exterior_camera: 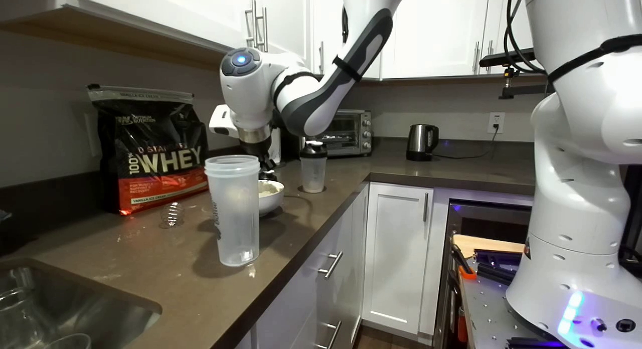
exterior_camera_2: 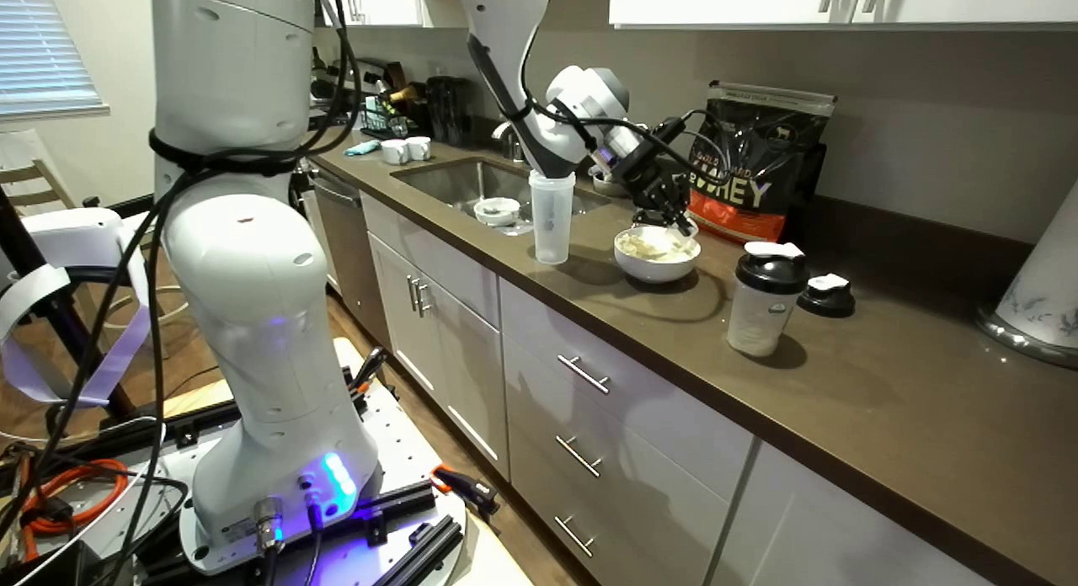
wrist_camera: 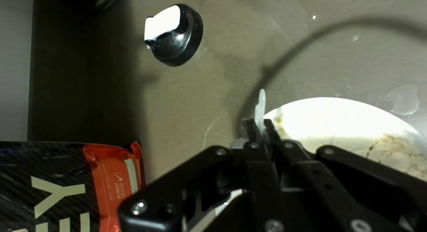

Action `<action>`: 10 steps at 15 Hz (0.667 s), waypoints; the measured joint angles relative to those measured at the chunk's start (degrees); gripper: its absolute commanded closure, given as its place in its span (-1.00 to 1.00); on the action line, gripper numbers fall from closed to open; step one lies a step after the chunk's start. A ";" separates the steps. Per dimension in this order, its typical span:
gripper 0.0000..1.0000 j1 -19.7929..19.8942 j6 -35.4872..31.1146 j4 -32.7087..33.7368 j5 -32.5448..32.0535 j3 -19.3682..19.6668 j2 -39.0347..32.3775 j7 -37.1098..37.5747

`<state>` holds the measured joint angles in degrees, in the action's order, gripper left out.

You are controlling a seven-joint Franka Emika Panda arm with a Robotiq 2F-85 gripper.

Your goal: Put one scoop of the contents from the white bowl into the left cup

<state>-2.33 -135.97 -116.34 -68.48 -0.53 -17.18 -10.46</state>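
In an exterior view we find the tall frosted tumbler [exterior_camera_2: 552, 220] upright on the counter [exterior_camera_2: 926, 418] and, near it on its right, the white bowl [exterior_camera_2: 655, 271] of pale powder [exterior_camera_2: 655, 247]. By the bowl's edge the gripper [wrist_camera: 259, 124] pinches the pale scoop [wrist_camera: 262, 100], a thin strip in the wrist view; whether it touches the bowl we cannot tell. Behind stands the whey bag [exterior_camera_2: 771, 148]; farther right we see the black-topped shaker bottle [exterior_camera_2: 758, 321], then a separate black lid [exterior_camera_2: 827, 300].
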 measured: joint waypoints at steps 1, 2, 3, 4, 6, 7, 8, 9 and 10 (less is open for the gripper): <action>0.97 0.00 0.00 0.07 -0.17 0.03 -0.18 0.46; 0.97 0.00 0.00 0.17 -0.59 0.08 -0.38 0.98; 0.97 0.00 0.00 0.34 -1.35 0.14 -0.64 1.66; 0.97 0.00 0.00 0.53 -2.26 0.22 -0.92 2.40; 0.97 0.00 0.00 0.89 -4.02 0.48 -1.42 3.80; 0.97 0.02 0.01 1.06 -4.43 0.61 -1.68 4.24; 0.97 0.03 0.01 1.30 -4.51 0.72 -1.98 4.33; 0.97 0.04 0.03 1.47 -4.52 0.78 -2.23 4.33; 0.97 0.02 0.03 1.49 -4.52 0.78 -2.35 4.34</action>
<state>-2.30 -135.94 -114.85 -73.00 0.25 -19.53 -6.12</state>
